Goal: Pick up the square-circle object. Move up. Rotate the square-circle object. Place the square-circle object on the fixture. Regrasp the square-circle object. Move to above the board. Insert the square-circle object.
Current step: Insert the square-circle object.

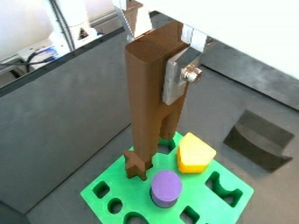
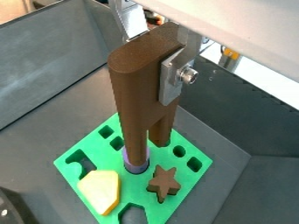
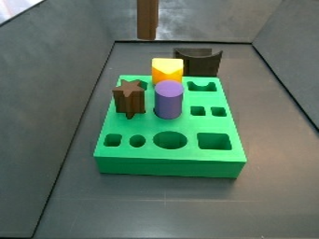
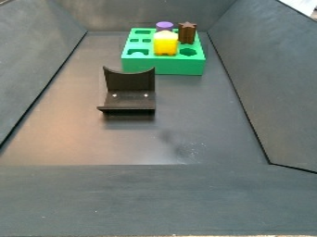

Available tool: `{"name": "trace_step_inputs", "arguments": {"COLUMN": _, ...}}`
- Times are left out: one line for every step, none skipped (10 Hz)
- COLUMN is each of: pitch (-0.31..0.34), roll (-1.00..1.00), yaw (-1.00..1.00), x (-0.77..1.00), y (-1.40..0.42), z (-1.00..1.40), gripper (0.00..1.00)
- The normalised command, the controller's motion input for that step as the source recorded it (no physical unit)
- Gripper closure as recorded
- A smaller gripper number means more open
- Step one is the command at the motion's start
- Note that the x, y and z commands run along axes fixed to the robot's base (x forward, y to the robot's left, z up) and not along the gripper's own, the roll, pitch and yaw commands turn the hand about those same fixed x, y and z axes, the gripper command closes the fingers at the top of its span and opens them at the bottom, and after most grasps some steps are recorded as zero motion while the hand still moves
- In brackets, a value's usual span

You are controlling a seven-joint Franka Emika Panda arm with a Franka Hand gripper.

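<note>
— What is held by the gripper [image 1: 159, 77]?

— The square-circle object [image 1: 149, 96] is held. It is squeezed between the fingers near its top. One silver finger [image 2: 174, 75] is seen pressed flat on its side in both wrist views. The other finger is hidden behind it.

— Where is the square-circle object?

— It hangs straight down from the gripper, high over the board [image 3: 169, 166]. Only its brown tip [image 3: 147, 19] is seen in a side view.

— What is found under the gripper?

— In a side view, from left to right, the star peg [image 3: 126, 97], the purple cylinder [image 3: 169, 99] and the yellow block [image 3: 167, 70] are seen standing in the board. All are lower than the gripper and close to the spot under it. The fixture [image 3: 197, 61] sits on the floor, past the board's far edge and well apart from the gripper.

— What step is in hand?

— It looks like the move over the board, just before the push in.

— How should it be done well?

— The square-circle object should be kept straight up and held tight. Its two legs should be lined up over the square hole and the round hole beside it. A round hole [image 3: 169, 141] and a square hole [image 3: 214, 142] are open. The tip should be kept clear of the standing pieces. It should be lowered slowly, and the fingers should only be let go once it sits in.
</note>
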Motion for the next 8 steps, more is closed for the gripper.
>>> {"name": "trace_step_inputs", "arguments": {"pitch": -0.026, "roll": 0.0, "yaw": -1.0, "x": 0.0, "y": 0.0, "z": -0.23, "gripper": 1.0}}
{"name": "trace_step_inputs", "arguments": {"pitch": -0.027, "roll": 0.0, "yaw": -1.0, "x": 0.0, "y": 0.0, "z": -0.23, "gripper": 1.0}}
{"name": "trace_step_inputs", "arguments": {"pitch": -0.033, "roll": 0.0, "yaw": -1.0, "x": 0.0, "y": -0.01, "z": -0.24, "gripper": 1.0}}
{"name": "trace_step_inputs", "arguments": {"pitch": -0.071, "roll": -0.02, "yaw": -1.0, "x": 0.0, "y": -0.11, "z": -0.29, "gripper": 1.0}}
{"name": "trace_step_inputs", "arguments": {"pitch": -0.177, "roll": -0.02, "yaw": -0.88, "x": 0.0, "y": -0.25, "z": -0.35, "gripper": 1.0}}
{"name": "trace_step_inputs", "arguments": {"pitch": -0.266, "roll": -0.02, "yaw": -0.77, "x": 0.0, "y": -0.35, "z": -0.45, "gripper": 1.0}}
{"name": "trace_step_inputs", "arguments": {"pitch": -0.326, "roll": -0.05, "yaw": -0.65, "x": -0.03, "y": -0.48, "z": -0.46, "gripper": 1.0}}
{"name": "trace_step_inputs", "arguments": {"pitch": -0.331, "roll": -0.06, "yaw": -0.64, "x": -0.05, "y": -0.5, "z": -0.45, "gripper": 1.0}}
